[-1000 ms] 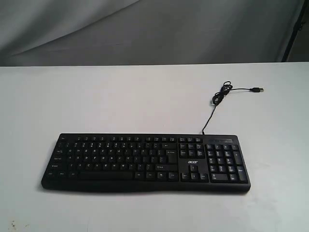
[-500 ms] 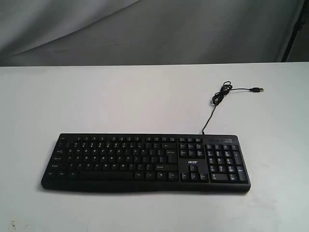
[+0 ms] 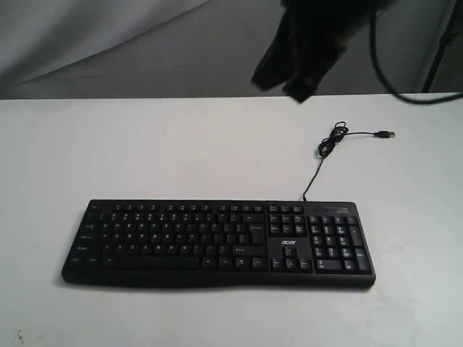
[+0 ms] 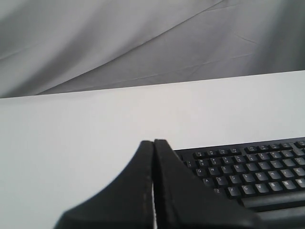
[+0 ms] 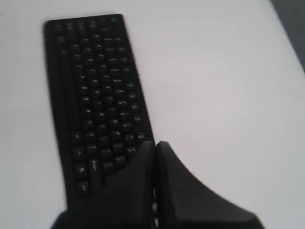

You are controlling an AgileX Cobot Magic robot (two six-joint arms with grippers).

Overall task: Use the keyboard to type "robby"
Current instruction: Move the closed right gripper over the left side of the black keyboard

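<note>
The black keyboard [image 3: 217, 242] lies flat on the white table, near its front edge, number pad to the right; its thin USB cable [image 3: 329, 144] coils behind it. My right gripper [image 3: 296, 90] hangs high above the table behind the keyboard, blurred, its black fingers pressed together with nothing between them. In the right wrist view that gripper [image 5: 156, 144] is shut, and the keyboard [image 5: 95, 90] stretches away below it. My left gripper [image 4: 153, 141] is shut and empty too, high above the table, well in front of the keyboard's left end. The exterior view does not show it.
The USB plug [image 3: 388, 134] rests on the white table [image 3: 181, 152] at the back right. Grey cloth [image 3: 145, 43] hangs behind the table. A black cable [image 3: 391, 79] from the right arm loops at the top right.
The right arm has come into the exterior view from the top, above and behind the keyboard. The keyboard and cable have not moved.
</note>
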